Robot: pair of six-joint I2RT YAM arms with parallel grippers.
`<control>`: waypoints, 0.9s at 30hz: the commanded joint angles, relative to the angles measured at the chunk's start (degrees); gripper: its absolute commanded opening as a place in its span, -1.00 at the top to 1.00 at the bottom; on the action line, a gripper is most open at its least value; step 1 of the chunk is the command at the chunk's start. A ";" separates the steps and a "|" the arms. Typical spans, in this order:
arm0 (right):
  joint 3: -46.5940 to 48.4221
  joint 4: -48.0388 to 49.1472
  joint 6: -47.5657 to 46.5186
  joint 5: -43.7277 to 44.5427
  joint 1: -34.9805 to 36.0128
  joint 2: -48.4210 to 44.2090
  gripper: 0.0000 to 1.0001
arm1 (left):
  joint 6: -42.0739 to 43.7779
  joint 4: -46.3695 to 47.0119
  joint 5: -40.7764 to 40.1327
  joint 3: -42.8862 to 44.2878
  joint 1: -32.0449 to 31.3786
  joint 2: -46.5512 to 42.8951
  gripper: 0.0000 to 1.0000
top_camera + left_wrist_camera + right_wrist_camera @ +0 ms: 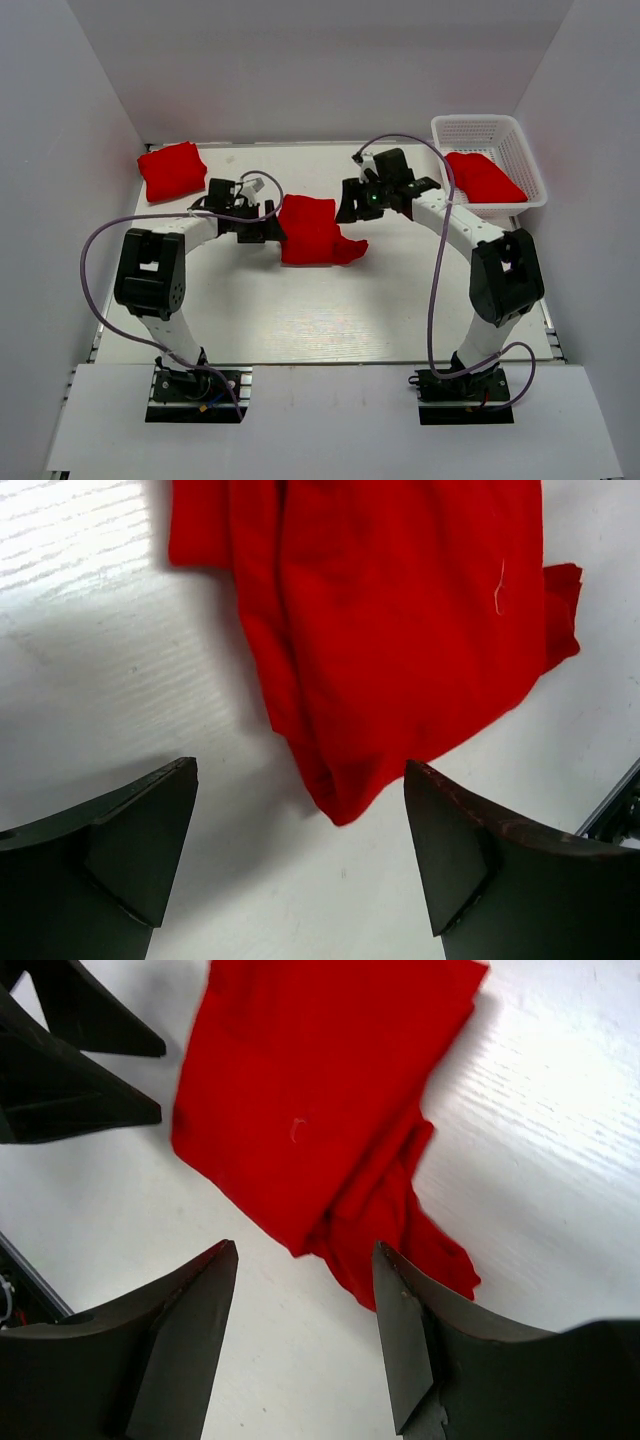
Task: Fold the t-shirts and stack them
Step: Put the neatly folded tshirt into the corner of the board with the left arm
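You cannot see all of the middle shirt [308,230] in any view. From above, the left claw [266,224] covers its left edge, and both wrist views cut off its far part. This shirt lies at the middle of the counter [300,320], folded roughly, with a crumpled flap sticking out at its near-right corner. You cannot tell from these views whether either claw touches the cloth.

The left claw stands wide open with nothing in it. In its own view, the shirt's nearest corner shows between its fingers. The right claw [350,206] is also parted and grips nothing, and the crumpled flap shows between its fingers. The left claw's dark fingers poke into the top-left of the right wrist view.

The basket [523,135] sits at the far-right corner of the counter. It holds one basket shirt [485,177], and the right arm's cable crosses its left side. You cannot make out how neatly that shirt is folded. A folded shirt [172,170] lies in the far-left corner, well apart from both claws.
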 commanded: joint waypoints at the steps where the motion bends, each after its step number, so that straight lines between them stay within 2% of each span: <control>1: -0.73 0.04 0.59 1.44 -0.63 -3.21 -0.25 | -3.13 8.69 0.24 -0.69 -0.65 -0.16 -0.89; 5: -2.22 0.04 0.76 0.83 -0.98 -3.74 -0.25 | -6.12 12.64 0.24 -1.23 -0.65 2.82 -0.89; 14: -4.25 -0.58 0.94 2.58 -2.21 -5.67 -0.28 | -9.73 14.49 1.46 1.05 -1.18 9.16 -0.89; 22: -6.36 -0.84 2.52 3.46 -3.79 -7.60 -0.28 | -13.34 15.11 2.00 2.11 -3.81 13.38 -0.78; 26: -6.80 -0.93 3.05 3.38 -4.32 -8.40 -0.28 | -15.27 15.81 -1.42 0.27 -4.43 14.70 -0.60; 27: -6.80 -1.10 3.05 3.38 -4.50 -8.83 -0.28 | -16.05 15.81 -2.48 0.27 -4.43 15.31 -0.45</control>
